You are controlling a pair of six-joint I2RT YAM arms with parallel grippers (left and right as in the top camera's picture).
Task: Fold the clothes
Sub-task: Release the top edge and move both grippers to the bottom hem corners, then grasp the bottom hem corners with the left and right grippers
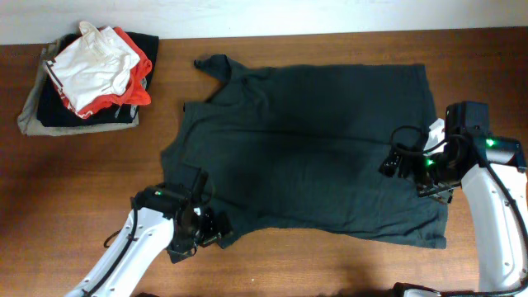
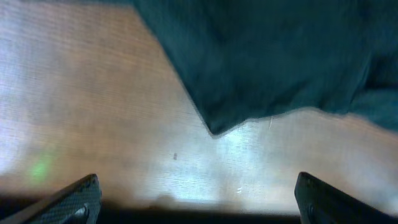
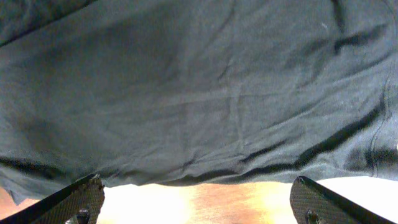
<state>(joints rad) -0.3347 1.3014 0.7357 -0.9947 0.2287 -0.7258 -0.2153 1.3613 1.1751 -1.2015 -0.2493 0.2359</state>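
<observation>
The clothes, a dark charcoal T-shirt [image 1: 313,148], lie spread flat on the wooden table [image 1: 99,181], plain side up. My left gripper [image 1: 210,224] stands open at the shirt's near-left sleeve. In the left wrist view the sleeve's corner [image 2: 214,130] lies ahead of the gripper [image 2: 199,205], with bare wood between the wide-apart fingers [image 2: 68,199]. My right gripper [image 1: 394,155] hovers open over the shirt's right edge. In the right wrist view the fabric [image 3: 199,87] fills most of the picture, and its hem ends just ahead of the gripper [image 3: 199,202].
A pile of other garments sits at the far left corner: a white one with red-orange trim [image 1: 99,66] on top of black and grey-khaki pieces [image 1: 33,111]. The table's far edge meets a white wall [image 1: 330,12].
</observation>
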